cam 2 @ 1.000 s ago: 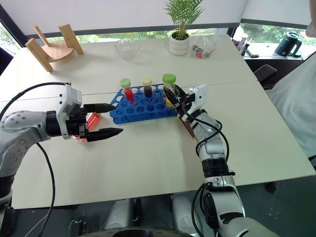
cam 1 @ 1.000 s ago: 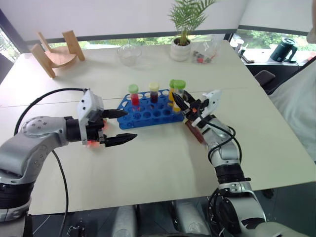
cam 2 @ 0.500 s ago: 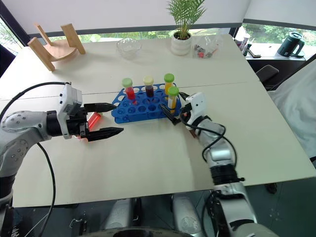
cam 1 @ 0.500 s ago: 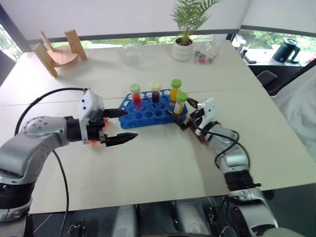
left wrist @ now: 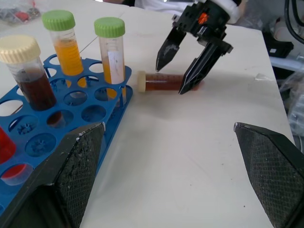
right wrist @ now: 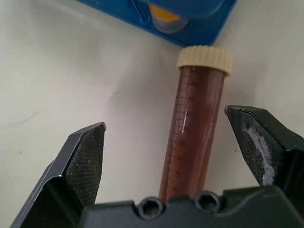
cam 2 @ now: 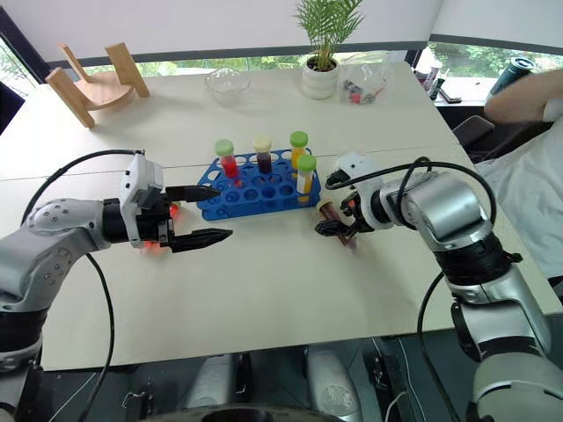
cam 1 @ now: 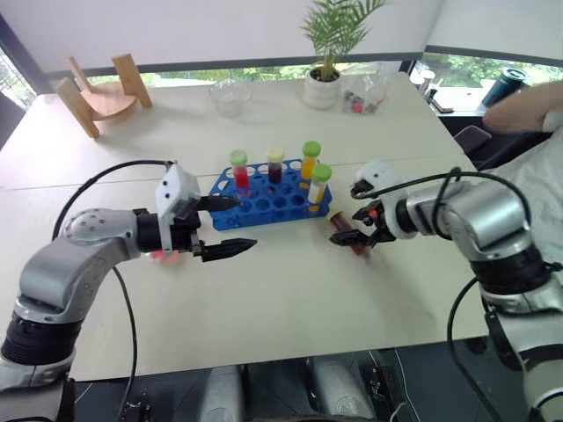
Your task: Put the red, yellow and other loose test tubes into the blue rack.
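Blue rack point(cam 1: 264, 204) at mid-table point(cam 1: 290, 299), carrying four upright tubes: red with green cap point(cam 1: 239, 169), dark with cream cap point(cam 1: 275, 164), orange with green cap point(cam 1: 310, 160), yellow with green cap point(cam 1: 318, 183) at the near right corner. Many holes free.

Step in hand, as judged: pickup of the brown tube point(left wrist: 168, 81), cream-capped, lying flat on the table just beside the rack's right end, cap toward the rack. Right claw point(left wrist: 181, 66) poised over it, jaws spread wide, one finger to each side of the tube body, not gripping; whether the tips touch the table, cannot tell. In the right wrist view the tube point(right wrist: 194, 128) lies between the fingers, nearer one than the other.

Left claw point(cam 1: 230, 225) open and empty, held level just left of the rack. A red tube point(cam 2: 155, 247) on the table beneath that hand, mostly hidden.

Next move, probably: close on the tube mid-body, lift, tilt upright with cap up, lower into a free hole. Risks: tube rolling away on an off-centre close; bumping the yellow tube at the corner.
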You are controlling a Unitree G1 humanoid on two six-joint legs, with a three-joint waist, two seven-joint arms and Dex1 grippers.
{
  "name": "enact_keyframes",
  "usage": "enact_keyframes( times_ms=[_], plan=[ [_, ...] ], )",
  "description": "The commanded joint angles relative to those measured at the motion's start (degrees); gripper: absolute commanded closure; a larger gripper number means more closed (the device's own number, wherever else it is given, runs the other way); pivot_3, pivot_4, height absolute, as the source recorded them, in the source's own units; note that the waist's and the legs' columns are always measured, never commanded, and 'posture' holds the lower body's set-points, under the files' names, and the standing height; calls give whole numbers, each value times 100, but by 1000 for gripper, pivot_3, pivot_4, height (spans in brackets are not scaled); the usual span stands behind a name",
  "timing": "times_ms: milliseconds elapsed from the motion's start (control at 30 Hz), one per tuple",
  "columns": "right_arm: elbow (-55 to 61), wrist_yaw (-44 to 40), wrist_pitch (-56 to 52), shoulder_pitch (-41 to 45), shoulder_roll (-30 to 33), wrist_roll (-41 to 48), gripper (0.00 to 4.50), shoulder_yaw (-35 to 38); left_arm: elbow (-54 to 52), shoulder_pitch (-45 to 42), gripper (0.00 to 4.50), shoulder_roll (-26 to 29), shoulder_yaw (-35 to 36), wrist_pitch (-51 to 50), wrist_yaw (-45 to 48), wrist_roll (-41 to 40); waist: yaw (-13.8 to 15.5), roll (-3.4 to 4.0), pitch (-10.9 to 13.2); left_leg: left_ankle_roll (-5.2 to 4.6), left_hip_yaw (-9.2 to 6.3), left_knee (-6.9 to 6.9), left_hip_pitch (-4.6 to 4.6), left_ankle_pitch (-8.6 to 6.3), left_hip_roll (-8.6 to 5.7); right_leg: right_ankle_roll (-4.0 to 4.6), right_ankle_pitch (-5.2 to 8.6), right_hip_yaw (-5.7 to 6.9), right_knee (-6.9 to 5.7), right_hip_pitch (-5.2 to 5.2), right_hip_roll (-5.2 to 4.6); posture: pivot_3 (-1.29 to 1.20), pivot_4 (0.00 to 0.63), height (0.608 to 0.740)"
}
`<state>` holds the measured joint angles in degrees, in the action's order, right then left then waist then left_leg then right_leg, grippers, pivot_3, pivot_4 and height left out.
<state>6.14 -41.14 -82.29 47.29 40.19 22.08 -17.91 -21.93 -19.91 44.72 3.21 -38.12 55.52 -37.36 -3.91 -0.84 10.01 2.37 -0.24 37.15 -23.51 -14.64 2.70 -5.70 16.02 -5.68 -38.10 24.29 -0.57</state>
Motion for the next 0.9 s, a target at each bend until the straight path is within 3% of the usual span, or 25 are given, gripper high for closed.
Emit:
enact_keyframes(
  times_ms=[33, 67, 167, 300, 367, 467, 633, 733, 800, 900],
  plan=[
    [-361, 73, 236, 193, -90, -172, 40, -219, -175, 76, 0, 26, 146, 112, -54, 15, 2, 0, 0, 0, -1, 0, 0, 0, 0, 0, 0, 0, 0, 0, 0, 0, 150, 740],
    [-490, 94, 332, 200, -128, -241, 40, -318, -198, 103, 0, 34, 169, 109, -76, 17, -1, 0, 0, 0, -1, -1, 0, 0, 0, 0, 0, 0, 0, 0, 0, 0, 150, 740],
    [-746, 87, 465, 253, -242, -333, 857, -497, -272, 177, 0, 56, 235, 95, -132, 1, -7, -4, -1, -1, -1, 0, 0, 0, 1, -1, 0, 0, 0, 1, 1, 0, 150, 740],
    [-553, -114, 530, 308, -189, -306, 3043, -655, -341, 245, 0, 98, 304, 58, -179, -16, -10, -4, 0, -1, 1, 2, 2, 0, 1, -1, 0, -1, -2, 1, 1, 0, 150, 740],
    [-361, -179, 412, 325, -125, -222, 3636, -596, -353, 266, 0, 125, 336, 49, -180, -32, -8, -4, 0, -1, -1, 1, 2, -1, 2, -1, 0, 0, -2, 1, 2, 0, 150, 740],
    [290, -415, 314, 246, 117, 74, 3637, -296, -355, 270, 0, 176, 368, 29, -178, -44, -2, -1, 2, -1, -1, -2, 0, -1, 2, -1, 0, 0, -2, 3, 2, 0, 150, 740],
    [2091, -1065, 600, -501, 393, 1178, 3637, 815, -320, 254, 0, 281, 486, -42, -138, -94, 53, -6, 7, -6, -6, -2, -8, -4, 1, -7, 5, 4, 4, 4, 0, 0, 150, 740],
    [2651, -536, 2440, -1361, -883, 1158, 3637, 1420, -247, 184, 0, 359, 531, -103, -96, -151, 17, -35, -2, -8, -10, -5, -2, -5, 3, -6, 5, 6, 4, -1, 5, 0, 150, 740],
    [2260, 138, 3864, -1672, -1864, 547, 3637, 1316, -205, 127, 0, 417, 530, -148, -60, -162, -27, -35, 0, -8, -8, -4, 2, -5, 6, -6, 5, 4, 0, -2, 8, 0, 150, 740],
    [1511, 672, 5317, -1896, -2816, -73, 3637, 1095, -136, 34, 0, 489, 524, -200, -1, -161, -16, -33, 3, 3, -1, 2, 2, 1, 3, -8, 2, -1, -3, 1, 4, 0, 150, 740]
  ],
)
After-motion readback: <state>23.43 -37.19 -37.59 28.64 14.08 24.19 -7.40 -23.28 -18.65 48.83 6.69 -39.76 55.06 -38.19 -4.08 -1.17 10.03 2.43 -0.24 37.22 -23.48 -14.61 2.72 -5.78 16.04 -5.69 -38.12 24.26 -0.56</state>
